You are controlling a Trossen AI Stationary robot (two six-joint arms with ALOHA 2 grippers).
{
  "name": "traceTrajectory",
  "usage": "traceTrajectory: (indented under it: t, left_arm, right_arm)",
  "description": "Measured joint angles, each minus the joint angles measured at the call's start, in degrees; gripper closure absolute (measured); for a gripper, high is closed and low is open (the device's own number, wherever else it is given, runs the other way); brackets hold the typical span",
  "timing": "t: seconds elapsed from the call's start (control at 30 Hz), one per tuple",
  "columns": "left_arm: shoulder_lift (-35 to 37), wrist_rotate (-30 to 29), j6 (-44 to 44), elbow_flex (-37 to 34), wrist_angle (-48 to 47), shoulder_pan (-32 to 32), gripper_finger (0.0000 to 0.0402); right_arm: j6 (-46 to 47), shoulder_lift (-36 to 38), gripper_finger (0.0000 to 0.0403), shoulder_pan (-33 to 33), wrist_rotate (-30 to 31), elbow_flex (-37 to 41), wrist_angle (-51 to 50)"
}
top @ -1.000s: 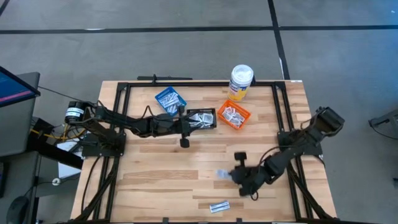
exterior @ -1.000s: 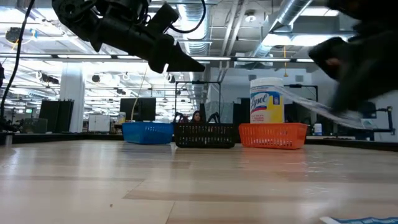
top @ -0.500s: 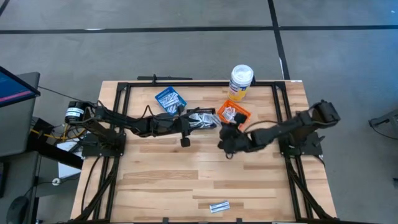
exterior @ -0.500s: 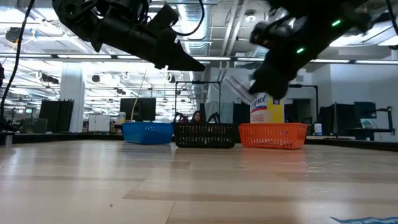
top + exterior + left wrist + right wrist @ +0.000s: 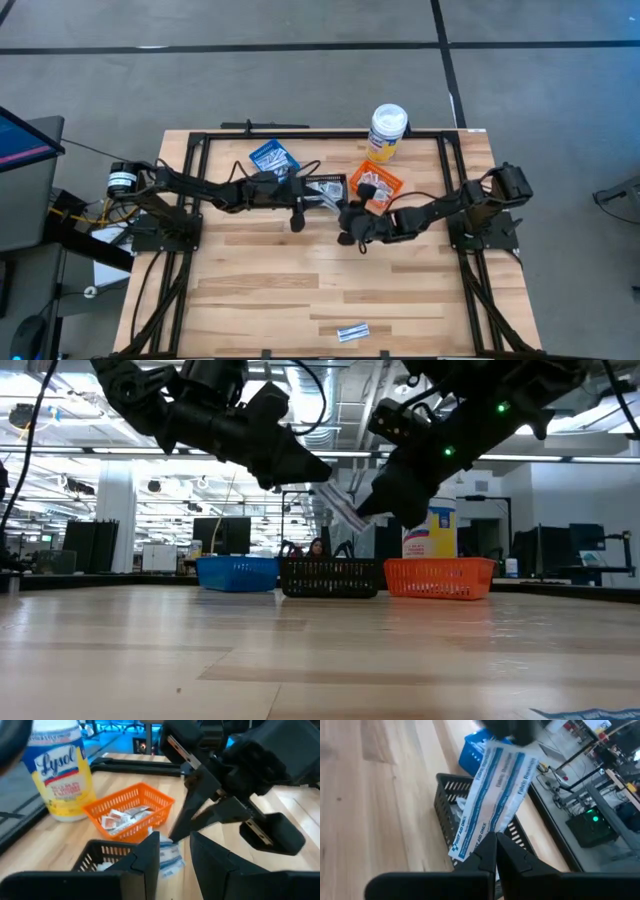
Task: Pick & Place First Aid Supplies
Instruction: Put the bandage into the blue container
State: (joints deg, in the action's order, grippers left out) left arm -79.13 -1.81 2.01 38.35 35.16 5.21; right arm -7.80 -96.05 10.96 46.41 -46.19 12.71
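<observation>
My right gripper [image 5: 495, 839] is shut on narrow white bandage strips with blue print [image 5: 495, 790]. It holds them in the air over the black basket [image 5: 325, 186], which has white packets in it. My left gripper [image 5: 175, 851] is open. It hangs level just left of that basket [image 5: 95, 855], its fingertips close to the strips' free end [image 5: 167, 857] but apart from it. In the low view the strips [image 5: 340, 508] sit below the left fingertips [image 5: 318, 465]. One more packet [image 5: 352, 331] lies flat near the table's front edge. My right gripper pinches the strips by one short end [image 5: 489, 827] between its two shut fingers. The fingers come from the table's right side, slanting slightly down, and lie along the strips. The strips stick out past the fingertips, lifted clear above the black basket, their free end toward my left gripper.
An orange basket [image 5: 376, 185] with small square packets stands right of the black one. A blue basket [image 5: 273, 157] with strips stands to its left. The white bottle with the yellow label [image 5: 388, 128] stands at the far edge. A black frame rims the tabletop [image 5: 300, 135].
My right gripper has swung from the near right part of the table toward the far edge and the left. It has carried the strips up over the black basket and stayed shut on them. My left gripper has rolled about its own axis and stayed where it was.
</observation>
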Motion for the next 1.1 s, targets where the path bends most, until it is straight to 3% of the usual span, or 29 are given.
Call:
traceTrajectory:
  t: [0.27, 0.73, 1.1]
  left_arm:
    - [-0.06, 0.52, -1.38, 0.00, -0.18, 0.07, 0.0293]
    - [-0.06, -6.37, -0.82, 0.00, -0.34, 0.07, 0.0293]
    - [-0.06, -5.78, -0.99, 0.00, -0.42, 0.05, 0.0293]
  right_arm:
    - [1.41, 0.00, 0.0403, 0.00, 0.06, -0.02, -0.02]
    - [1.83, 0.02, 0.0403, 0.35, 1.58, -0.02, -0.21]
    - [1.80, 0.05, 0.0403, -0.10, 1.63, -0.02, 5.52]
